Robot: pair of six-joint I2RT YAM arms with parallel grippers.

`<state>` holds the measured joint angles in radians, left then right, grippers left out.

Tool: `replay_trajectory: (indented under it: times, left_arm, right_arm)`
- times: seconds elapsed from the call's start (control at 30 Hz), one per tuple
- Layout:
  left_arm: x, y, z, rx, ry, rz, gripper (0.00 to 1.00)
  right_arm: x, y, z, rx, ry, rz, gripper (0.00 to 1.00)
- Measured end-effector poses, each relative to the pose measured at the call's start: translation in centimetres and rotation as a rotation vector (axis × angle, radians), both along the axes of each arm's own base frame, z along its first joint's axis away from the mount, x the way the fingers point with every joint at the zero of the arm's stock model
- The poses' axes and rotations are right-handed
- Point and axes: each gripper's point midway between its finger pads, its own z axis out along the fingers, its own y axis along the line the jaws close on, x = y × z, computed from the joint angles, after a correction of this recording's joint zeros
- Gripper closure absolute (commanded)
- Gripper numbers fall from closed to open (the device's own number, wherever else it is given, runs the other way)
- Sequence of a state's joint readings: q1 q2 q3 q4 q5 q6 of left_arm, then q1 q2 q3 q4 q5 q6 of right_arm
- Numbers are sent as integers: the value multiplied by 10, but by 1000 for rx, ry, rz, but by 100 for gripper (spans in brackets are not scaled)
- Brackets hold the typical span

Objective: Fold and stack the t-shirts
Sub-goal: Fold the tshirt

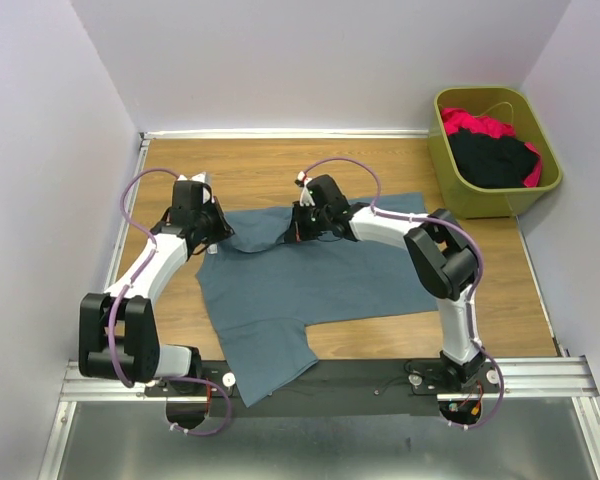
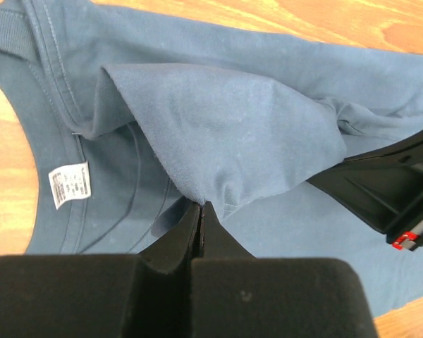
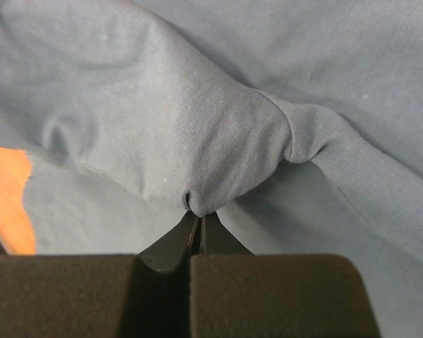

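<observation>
Blue shirt: the slate-blue t-shirt lies spread on the wooden table between the two arms. One sleeve reaches the near edge and overlaps the black base rail.
Far edge of the shirt: it lies flat; a flap of cloth just nearer is lifted into soft peaks at two spots, one at each gripper.
Left gripper: the left gripper is clenched on a fold of blue cloth beside the collar, its fingers pressed together with fabric bunched at the tips.
Neck label: the white neck label sits inside the collar, to the left of that pinch in the left wrist view.
Right gripper: the right gripper is clamped on a puckered ridge of the same shirt (possibly a sleeve seam, though the close view does not settle it).
Spacing: the two grippers are near each other along the shirt's far edge, but apart.
Bin: an olive-green bin stands at the far right corner, well apart from the blue shirt.
Bin contents: a red-pink shirt and a black shirt are heaped inside, unfolded.
</observation>
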<state>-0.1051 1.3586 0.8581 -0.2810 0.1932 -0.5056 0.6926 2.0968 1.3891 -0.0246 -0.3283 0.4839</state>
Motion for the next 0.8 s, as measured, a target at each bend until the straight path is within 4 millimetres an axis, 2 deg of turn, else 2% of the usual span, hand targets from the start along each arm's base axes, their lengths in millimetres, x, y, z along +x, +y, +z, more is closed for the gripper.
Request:
replay_trajectory:
  times: [0.17, 0.33, 0.8]
  left_arm:
    - [-11, 1, 5, -8, -1, 8, 100]
    - [-32, 2, 2, -15, 16, 16, 100]
    - [-68, -1, -37, -40, 141, 6, 100]
  right_arm:
    - [-6, -3, 10, 12, 9, -5, 97]
    - [-18, -9, 13, 3, 50, 3, 96]
    - [-48, -18, 4, -22, 190, 35, 96]
